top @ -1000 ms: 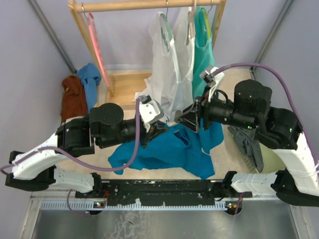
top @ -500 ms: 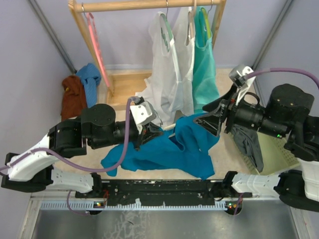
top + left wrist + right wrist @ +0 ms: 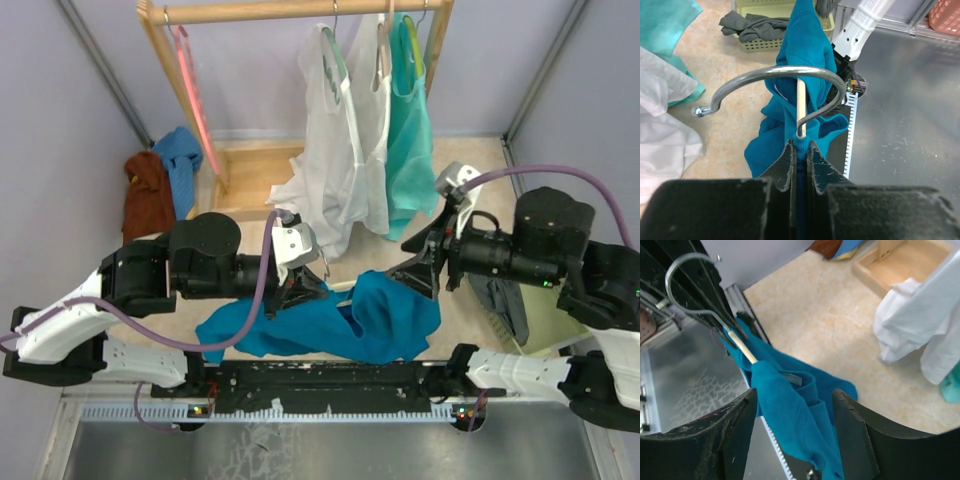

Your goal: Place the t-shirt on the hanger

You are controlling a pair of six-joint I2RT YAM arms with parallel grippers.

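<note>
The deep teal t-shirt (image 3: 345, 322) hangs in a bunched heap from the hanger, down to the table's near edge. My left gripper (image 3: 300, 287) is shut on the neck of the cream hanger (image 3: 801, 100), with teal fabric (image 3: 807, 45) pinched between its jaws. The silver hook (image 3: 772, 74) curves just past the fingertips (image 3: 788, 150). My right gripper (image 3: 418, 268) stands open at the shirt's right end, a little above it. In the right wrist view the t-shirt (image 3: 790, 410) shows between the spread fingers (image 3: 742, 415), and no contact shows. The hanger bar (image 3: 742, 351) pokes out of the cloth.
A wooden rack (image 3: 165, 60) at the back carries a pink hanger (image 3: 195, 100), white garments (image 3: 340, 140) and a mint tank top (image 3: 410, 130). Brown and blue cloths (image 3: 160, 185) lie at the left. A yellow-green basket (image 3: 545, 315) with grey cloth (image 3: 500, 295) stands at the right.
My right gripper has opened, let the t-shirt go and drawn back to the right. The shirt's right side has dropped lower. The left gripper stays shut.
</note>
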